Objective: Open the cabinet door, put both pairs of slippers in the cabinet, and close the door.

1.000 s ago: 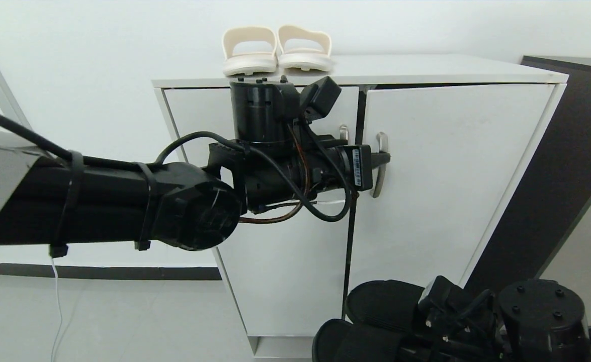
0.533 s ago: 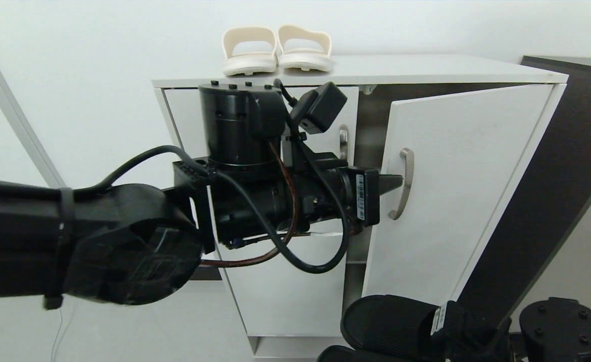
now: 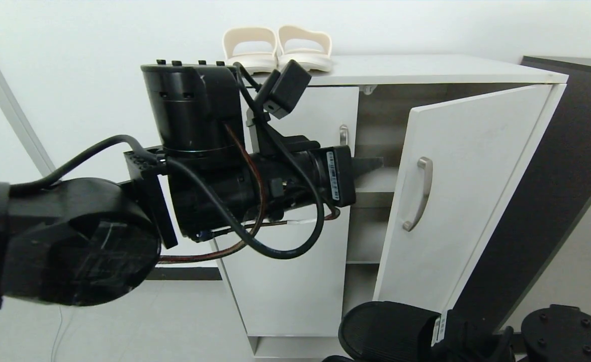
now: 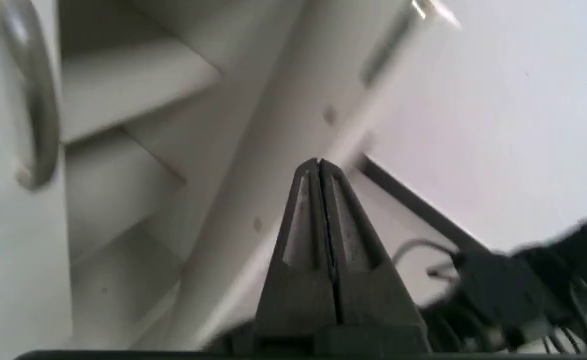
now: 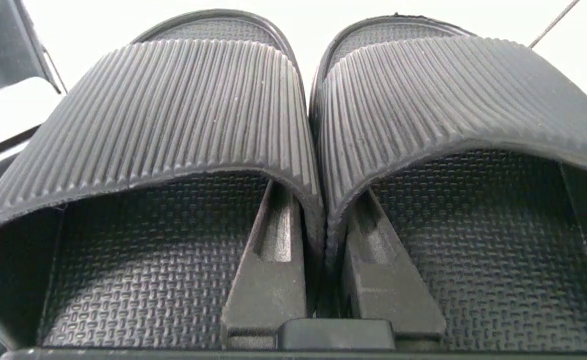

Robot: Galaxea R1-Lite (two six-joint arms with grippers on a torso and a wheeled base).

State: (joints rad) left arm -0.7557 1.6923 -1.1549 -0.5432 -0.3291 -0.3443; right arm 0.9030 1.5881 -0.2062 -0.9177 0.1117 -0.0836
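Observation:
A white cabinet (image 3: 441, 69) stands ahead with its right door (image 3: 476, 191) swung partly open, showing shelves (image 3: 373, 188) inside. My left gripper (image 3: 375, 163) is shut and empty in front of the opening, just left of the door's metal handle (image 3: 418, 193) and apart from it. From the left wrist, the shut left gripper (image 4: 319, 175) points past that handle (image 4: 33, 110). A cream pair of slippers (image 3: 277, 48) rests on the cabinet top. My right gripper (image 5: 320, 200) is shut on the adjoining inner sides of a black pair of slippers (image 5: 173, 110), held low before the cabinet (image 3: 391, 327).
The cabinet's left door (image 3: 285, 281) stays closed, with its small handle (image 3: 343, 134) by the opening. A dark panel (image 3: 552, 201) flanks the cabinet on the right. A white wall and dark baseboard (image 3: 184, 273) lie to the left.
The right door has swung from almost closed to partly open. My left gripper came off the handle and drew back left, and the left arm rose. The black slippers sank lower.

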